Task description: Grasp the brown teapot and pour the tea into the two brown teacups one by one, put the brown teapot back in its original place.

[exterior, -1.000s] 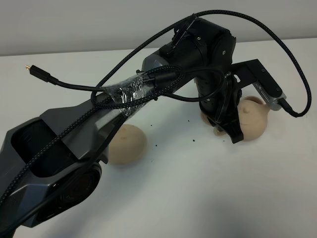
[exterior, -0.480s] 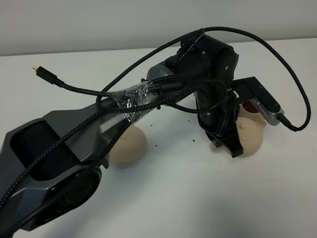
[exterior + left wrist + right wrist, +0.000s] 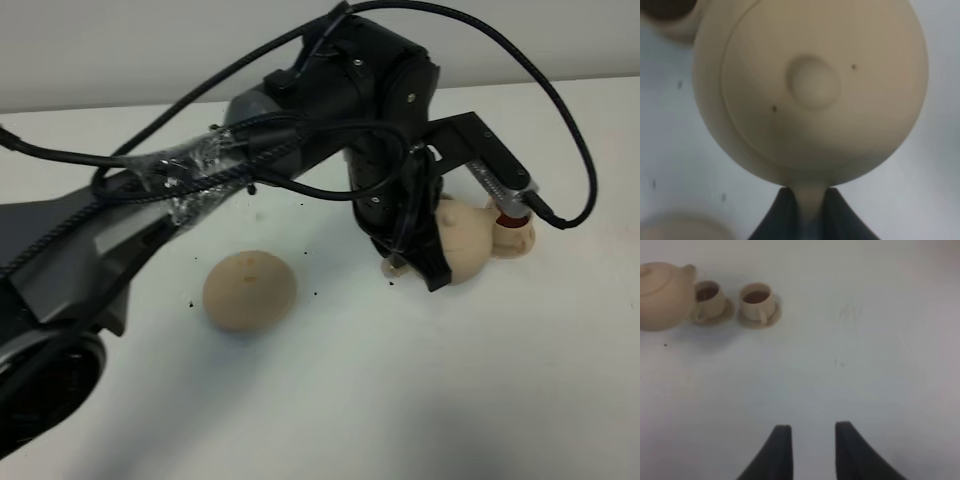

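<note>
Teapot [image 3: 810,90] gripped by the left claw [image 3: 809,210], beside the two cups [image 3: 735,304].
Claw clenched on the handle; right claw [image 3: 810,445] hangs released over bare desk [image 3: 865,340]; saucer [image 3: 249,290] sits apart.

Exterior high view: mounted above, looks down over the left arm onto the white table [image 3: 420,400].

Left wrist view: very close, straight down on the brown teapot [image 3: 810,90], which fills most of the picture.

Right wrist view: farther off, angled across the table, teapot [image 3: 662,295] small at the edge.

All three views share the teapot [image 3: 462,240].
</note>
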You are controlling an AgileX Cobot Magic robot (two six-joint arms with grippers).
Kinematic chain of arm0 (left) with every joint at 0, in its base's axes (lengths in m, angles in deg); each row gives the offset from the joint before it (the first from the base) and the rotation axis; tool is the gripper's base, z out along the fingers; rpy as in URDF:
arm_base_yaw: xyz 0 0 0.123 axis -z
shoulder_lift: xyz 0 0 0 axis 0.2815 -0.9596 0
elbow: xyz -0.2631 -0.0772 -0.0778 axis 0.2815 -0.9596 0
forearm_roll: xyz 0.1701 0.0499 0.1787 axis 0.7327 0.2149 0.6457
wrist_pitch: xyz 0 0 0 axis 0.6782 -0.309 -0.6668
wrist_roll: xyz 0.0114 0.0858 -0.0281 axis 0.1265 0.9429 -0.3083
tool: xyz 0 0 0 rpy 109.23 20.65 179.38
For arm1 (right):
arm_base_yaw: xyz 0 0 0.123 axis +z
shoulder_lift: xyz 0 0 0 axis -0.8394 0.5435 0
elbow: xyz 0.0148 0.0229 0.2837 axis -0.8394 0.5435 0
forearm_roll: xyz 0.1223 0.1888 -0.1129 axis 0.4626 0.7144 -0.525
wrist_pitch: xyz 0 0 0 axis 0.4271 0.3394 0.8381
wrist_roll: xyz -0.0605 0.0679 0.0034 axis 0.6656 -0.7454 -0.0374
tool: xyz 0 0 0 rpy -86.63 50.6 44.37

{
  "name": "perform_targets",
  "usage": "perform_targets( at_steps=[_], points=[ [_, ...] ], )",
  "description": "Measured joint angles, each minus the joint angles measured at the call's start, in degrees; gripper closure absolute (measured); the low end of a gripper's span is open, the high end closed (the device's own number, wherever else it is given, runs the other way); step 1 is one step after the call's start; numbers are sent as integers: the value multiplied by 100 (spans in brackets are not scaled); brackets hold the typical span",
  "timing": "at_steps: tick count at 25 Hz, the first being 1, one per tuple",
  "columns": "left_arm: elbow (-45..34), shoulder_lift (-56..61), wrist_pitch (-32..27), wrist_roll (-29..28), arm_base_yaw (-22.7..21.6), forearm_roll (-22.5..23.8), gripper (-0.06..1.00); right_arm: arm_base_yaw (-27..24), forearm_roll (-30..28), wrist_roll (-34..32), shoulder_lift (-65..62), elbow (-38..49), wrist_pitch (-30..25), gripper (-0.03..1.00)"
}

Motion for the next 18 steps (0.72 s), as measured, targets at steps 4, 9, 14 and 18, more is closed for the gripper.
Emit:
perform_targets(
  at_steps=[4,9,14,18],
  points=[
    [-1076,736,5,-244,-353,132,79,0,0,0,0,0,0,73],
    [-2532,1578,154,-782,-774,389,79,0,0,0,0,0,0,73],
    [-4034,2262,1230,-1364,-1235,412,79,0,0,0,0,0,0,73],
    [-4792,2447,1942,-1546,-1590,424,79,0,0,0,0,0,0,73]
  ],
)
